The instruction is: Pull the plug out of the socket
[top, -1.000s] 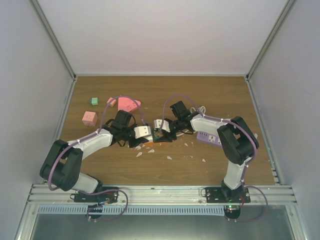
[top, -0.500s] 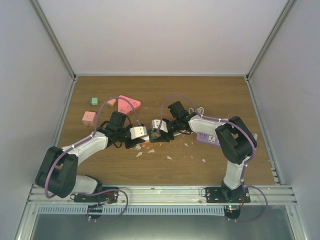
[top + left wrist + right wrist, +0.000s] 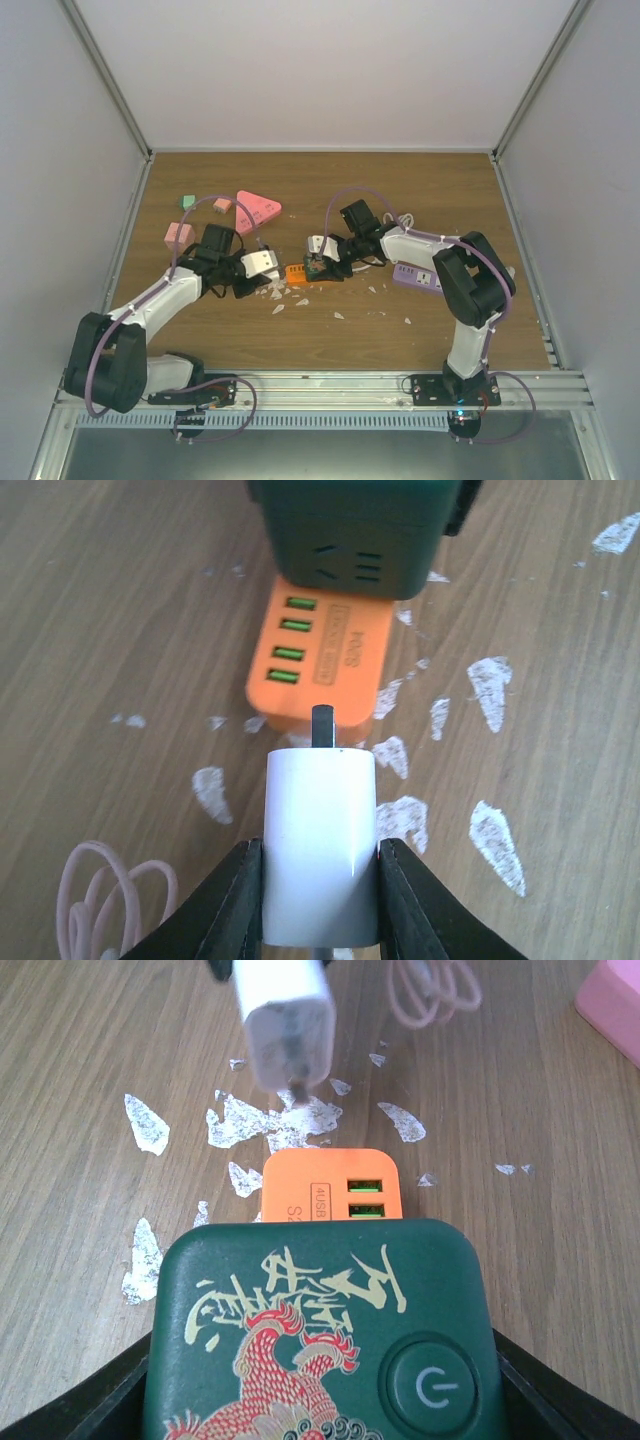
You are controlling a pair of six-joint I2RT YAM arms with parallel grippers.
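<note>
The left tool (image 3: 320,890) is clamped narrowly on a white rectangular plastic plug (image 3: 320,820), one black finger on each side, with the plug's dark prong pointing straight ahead of the tool. Just ahead of that prong lies the short orange rectangular block (image 3: 315,670) with a row of green ports, flat on the brown wooden desk (image 3: 120,630); the overhead view shows a small gap between plug and socket, so the plug is out. The far end of the orange block is under a dark green rounded socket block (image 3: 320,1330) printed with a dragon and a power button, and the right tool (image 3: 320,1395) grips this green block at both sides. White flecks (image 3: 490,685) mark the desk beside the left tool's fingers.
</note>
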